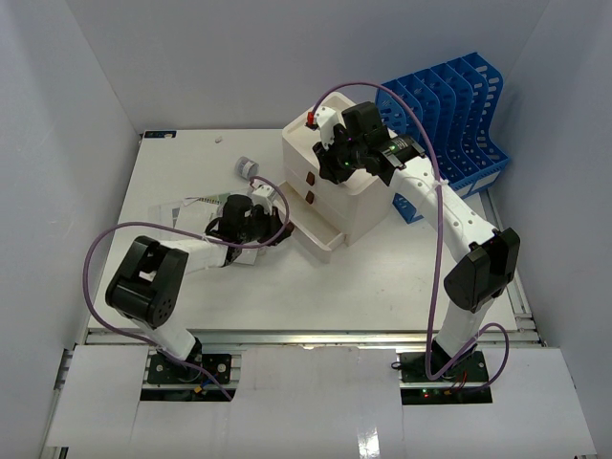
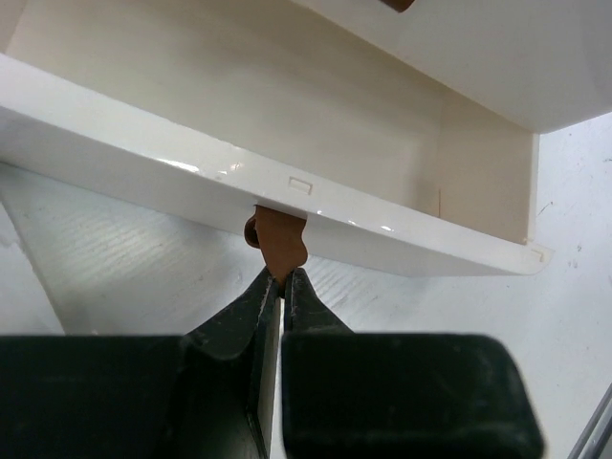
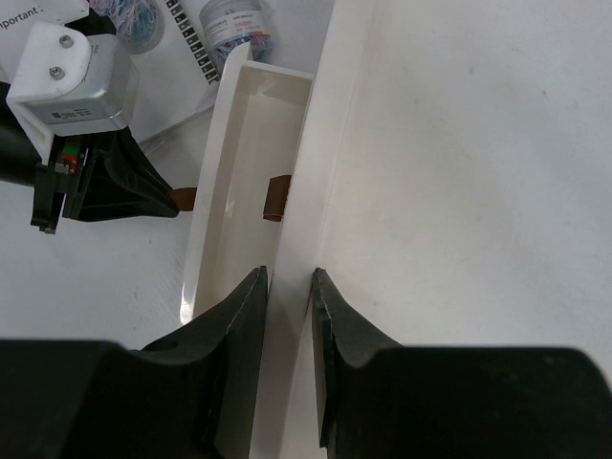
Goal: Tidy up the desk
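The desk (image 1: 382,277), wide and surely stiff and heavy, lies under everything and offers no hold. The left gripper (image 2: 282,285) is clenched on the brown tab (image 2: 277,239) of the bottom drawer (image 2: 191,177), probably light, slick plastic. Its box (image 1: 361,206), at one o'clock from the desk's middle, could slide; the right gripper (image 3: 287,277), jaws slightly apart, grips its top rim.

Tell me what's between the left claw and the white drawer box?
The pulled-out bottom drawer fills the gap, clearest in the right wrist view. The left gripper pinches its brown handle; its far end sits in the drawer box.
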Robot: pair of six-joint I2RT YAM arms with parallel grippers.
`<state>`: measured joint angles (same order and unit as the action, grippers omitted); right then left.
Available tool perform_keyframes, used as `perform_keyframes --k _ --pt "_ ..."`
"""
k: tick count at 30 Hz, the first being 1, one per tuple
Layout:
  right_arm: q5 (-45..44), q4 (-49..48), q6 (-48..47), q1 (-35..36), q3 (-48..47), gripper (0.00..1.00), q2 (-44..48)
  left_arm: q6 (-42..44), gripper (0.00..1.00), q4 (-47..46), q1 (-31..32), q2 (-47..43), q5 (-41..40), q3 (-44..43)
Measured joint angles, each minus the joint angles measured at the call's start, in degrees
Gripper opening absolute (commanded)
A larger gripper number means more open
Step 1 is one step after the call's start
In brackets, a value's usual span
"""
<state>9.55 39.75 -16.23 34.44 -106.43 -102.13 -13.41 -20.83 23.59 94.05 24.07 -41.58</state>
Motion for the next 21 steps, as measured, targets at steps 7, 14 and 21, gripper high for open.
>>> perform_keyframes --k 7,14,21 --pt "-0.07 0.00 0.02 -0.05 0.00 0.19 0.00 -1.09 0.00 4.32 -0.89 -2.47 -0.75 0.00" --pt "-0.10 0.00 -0.08 -0.05 0.00 0.45 0.00 -2.09 0.37 8.72 -3.01 -5.93 -0.61 0.61" --pt "1.53 1.46 -2.34 -0.11 -1.01 0.89 -0.35 -3.75 0.81 10.39 -4.47 -11.19 0.74 0.92"
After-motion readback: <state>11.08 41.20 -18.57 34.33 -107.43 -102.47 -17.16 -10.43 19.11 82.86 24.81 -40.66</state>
